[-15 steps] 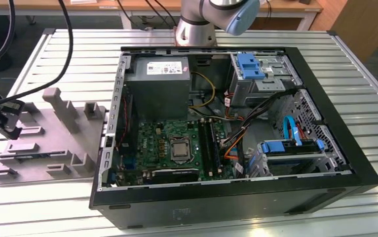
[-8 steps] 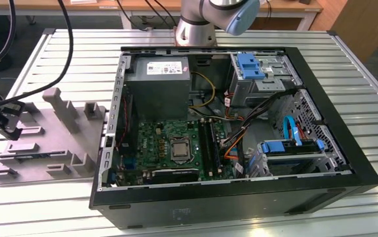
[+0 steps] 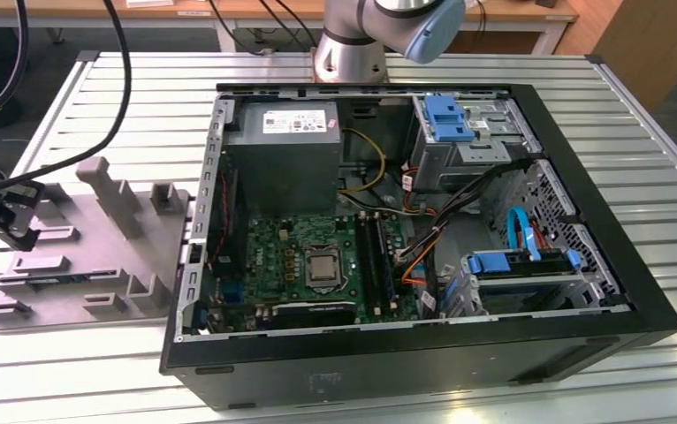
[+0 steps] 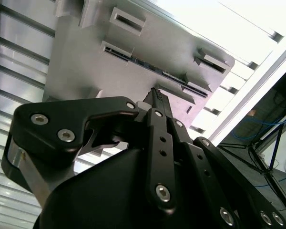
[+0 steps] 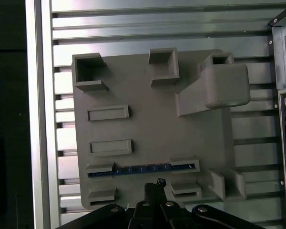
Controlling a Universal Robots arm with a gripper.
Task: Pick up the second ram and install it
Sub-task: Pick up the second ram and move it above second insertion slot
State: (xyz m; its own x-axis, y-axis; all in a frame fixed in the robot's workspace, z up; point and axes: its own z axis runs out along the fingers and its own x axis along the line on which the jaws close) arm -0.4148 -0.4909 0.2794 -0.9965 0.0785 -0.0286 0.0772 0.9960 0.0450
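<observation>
The second ram (image 5: 143, 169) is a thin blue-green stick standing on edge in a slot of the grey holder block (image 5: 148, 119). It also shows as a blue strip (image 3: 53, 277) in the exterior view and as a dark edge (image 4: 148, 67) in the second wrist view. My gripper (image 5: 155, 184) hovers just above and beside the stick, apart from it, fingers pressed together and holding nothing. In the exterior view the gripper (image 3: 18, 235) hangs over the holder block (image 3: 91, 256) at the far left. The fingertips (image 4: 157, 95) point down at the holder block (image 4: 86, 62).
An open computer case (image 3: 621, 291) lies at the exterior view's right of the holder, with the motherboard (image 3: 279, 252) and long black slots (image 3: 374, 256) inside. The arm's base (image 3: 351, 53) stands behind the case. Cables (image 3: 79, 155) hang over the slatted metal table (image 3: 138, 97).
</observation>
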